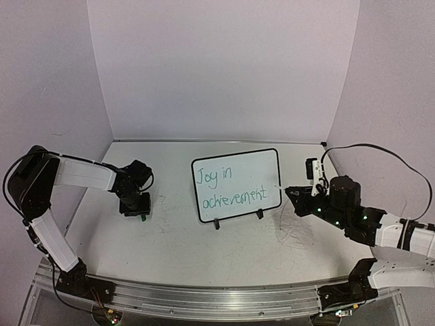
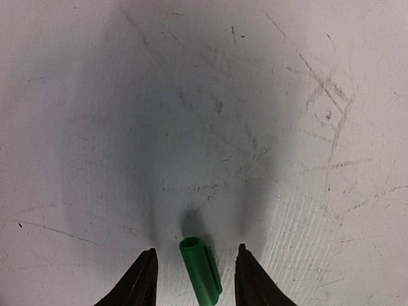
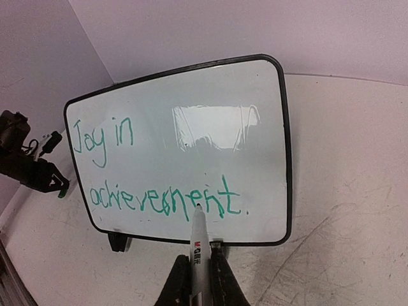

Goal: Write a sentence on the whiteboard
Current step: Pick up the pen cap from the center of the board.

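Note:
The whiteboard [image 1: 236, 170] [image 3: 191, 95] stands tilted on two black clip feet in the middle of the table. The green sentence [image 1: 234, 187] [image 3: 159, 197] reads "Joy in achievement." in two lines. My right gripper [image 1: 293, 195] [image 3: 199, 258] is shut on a white marker [image 3: 198, 239]. The marker's tip lies over the last letters of the lower line; whether it touches the board I cannot tell. Left of the board, my left gripper [image 1: 138, 207] [image 2: 196, 252] points down at the table. Its jaws stand apart on either side of a green pen cap [image 2: 201, 271] and do not touch it.
Grey scribble marks [image 1: 299, 231] cover the table in front of the right arm. A small black and white device [image 1: 311, 168] with a cable sits on the right arm's wrist. Purple walls close in the back and sides. A metal rail [image 1: 204, 295] runs along the near edge.

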Action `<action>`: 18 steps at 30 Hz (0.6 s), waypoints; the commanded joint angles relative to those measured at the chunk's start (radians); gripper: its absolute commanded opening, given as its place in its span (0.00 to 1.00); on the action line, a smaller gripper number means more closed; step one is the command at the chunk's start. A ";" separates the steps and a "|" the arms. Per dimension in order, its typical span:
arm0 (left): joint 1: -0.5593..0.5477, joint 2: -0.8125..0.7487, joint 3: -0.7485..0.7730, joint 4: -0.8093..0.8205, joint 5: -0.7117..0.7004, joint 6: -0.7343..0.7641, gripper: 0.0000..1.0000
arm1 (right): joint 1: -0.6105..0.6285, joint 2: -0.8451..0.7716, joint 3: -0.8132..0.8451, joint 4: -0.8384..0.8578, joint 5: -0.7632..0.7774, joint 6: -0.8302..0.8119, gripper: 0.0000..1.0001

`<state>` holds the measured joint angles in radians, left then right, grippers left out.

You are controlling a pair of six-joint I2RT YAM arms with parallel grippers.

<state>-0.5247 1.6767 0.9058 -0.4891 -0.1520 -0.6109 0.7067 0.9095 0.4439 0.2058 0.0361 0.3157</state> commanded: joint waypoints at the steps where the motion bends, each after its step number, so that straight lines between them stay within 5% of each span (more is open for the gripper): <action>1: -0.024 0.012 0.004 -0.014 -0.008 -0.011 0.36 | 0.001 -0.034 0.002 0.038 -0.008 -0.009 0.00; 11: -0.092 -0.016 -0.048 -0.016 -0.073 -0.029 0.07 | 0.002 -0.012 0.073 0.009 -0.030 -0.049 0.00; 18: -0.114 -0.319 -0.031 -0.038 -0.157 -0.060 0.00 | 0.001 -0.051 0.131 -0.011 -0.175 -0.094 0.00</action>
<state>-0.6347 1.5718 0.8418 -0.5150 -0.2330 -0.6429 0.7066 0.8919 0.5006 0.1915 -0.0346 0.2648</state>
